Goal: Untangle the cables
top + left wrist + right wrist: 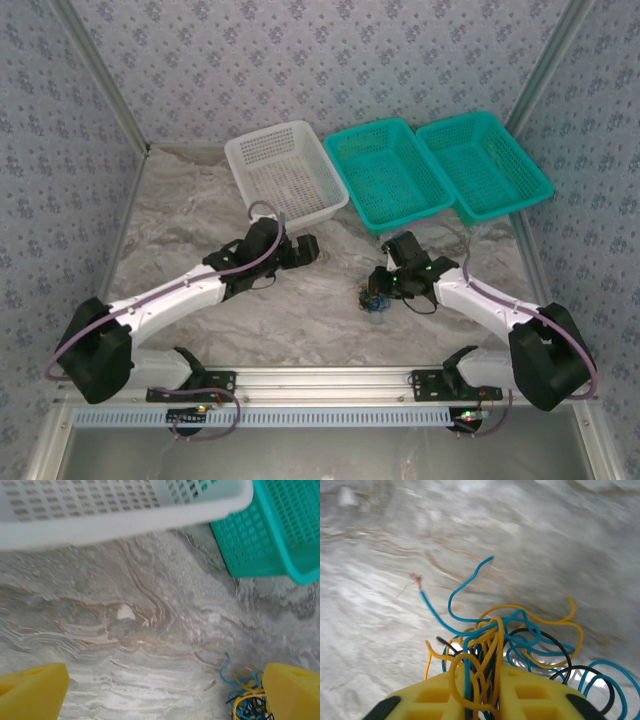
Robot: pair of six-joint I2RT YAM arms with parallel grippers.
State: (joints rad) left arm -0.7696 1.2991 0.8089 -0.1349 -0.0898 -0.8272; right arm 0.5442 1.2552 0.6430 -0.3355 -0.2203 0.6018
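A: Nearest first. How is the right claw (pixel 487 682) set?

B: Narrow. Its yellow fingers (pixel 440 695) are pinched on the cables (pixel 510 640), with orange-yellow and blue strands running down between them. Black loops spill to the right, and one blue wire arcs away to a bare coppery tip (pixel 416 580).

A: And from above?

B: There the right claw (pixel 383 290) is tipped down onto the clump (pixel 374 300), which is a small dark knot on the marbled grey surface (pixel 200 230), right of centre. The colours that the wrist camera separates blur together from up there.

A: The left claw?

B: Wide. Its two yellow fingers (pixel 30 690) stand at opposite corners of its own camera view, the claw (pixel 162 695) holding nothing. The same clump (pixel 245 697) lies just beside its right finger. From above, the left claw (pixel 310 248) is well apart from the right one.

A: Farther back?

B: A white mesh basket (pixel 285 175) is just behind the left claw, then two teal baskets (pixel 385 175) (pixel 485 165) sit side by side. The left wrist camera catches the white rim (pixel 125 527) and a teal corner (pixel 270 535).
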